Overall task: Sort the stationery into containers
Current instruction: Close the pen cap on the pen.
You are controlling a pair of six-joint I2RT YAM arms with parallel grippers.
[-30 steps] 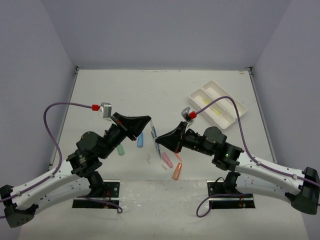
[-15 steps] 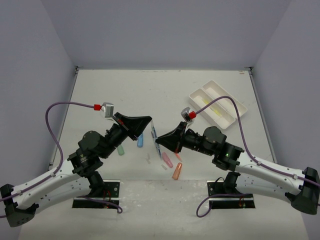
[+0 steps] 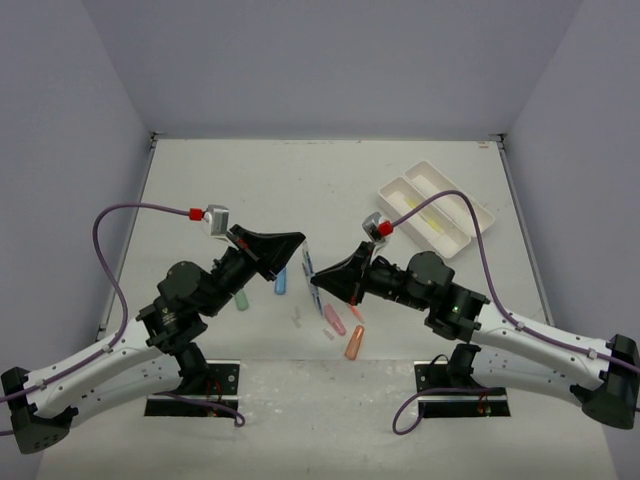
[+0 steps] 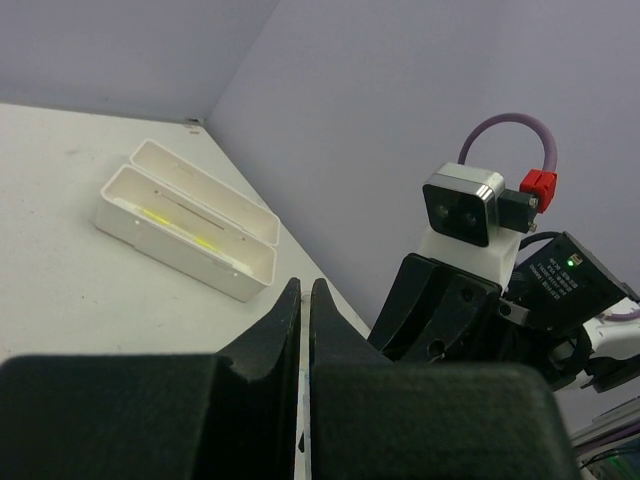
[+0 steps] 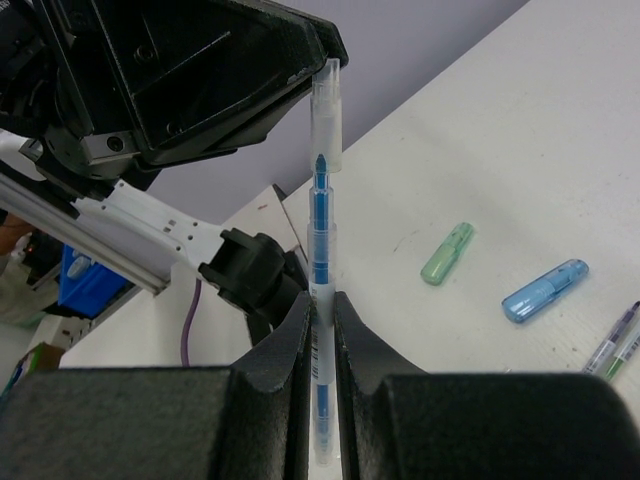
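From above, we are seeing the left gripper point(image 3: 300, 240) and right gripper point(image 3: 313, 284) tip to tip at a thin clear-barrelled blue pen point(image 3: 306, 263), well apart from the shallow white two-compartment plastic tray point(image 3: 482, 213). The left wrist is showing closed jaws; the right wrist alone is showing both clamping the pen.

left gripper point(image 3: 299, 241): points right; its tip is at the far end of the blue pen point(image 3: 308, 268)
right gripper point(image 3: 316, 284): points left; its tip is at the pen's middle
blue pen: slanted, spanning the two gripper tips
tray point(image 3: 430, 175): white, two long compartments, at the far right of the surface point(image 3: 330, 180)
yellow pen point(image 3: 425, 216): lies in the tray compartment nearer the arms
loose on the surface: green piece point(image 3: 241, 300) and blue piece point(image 3: 281, 280) by the left arm; pink piece point(image 3: 335, 321) and orange piece point(image 3: 354, 342) by the right; clear bits point(image 3: 297, 320) between
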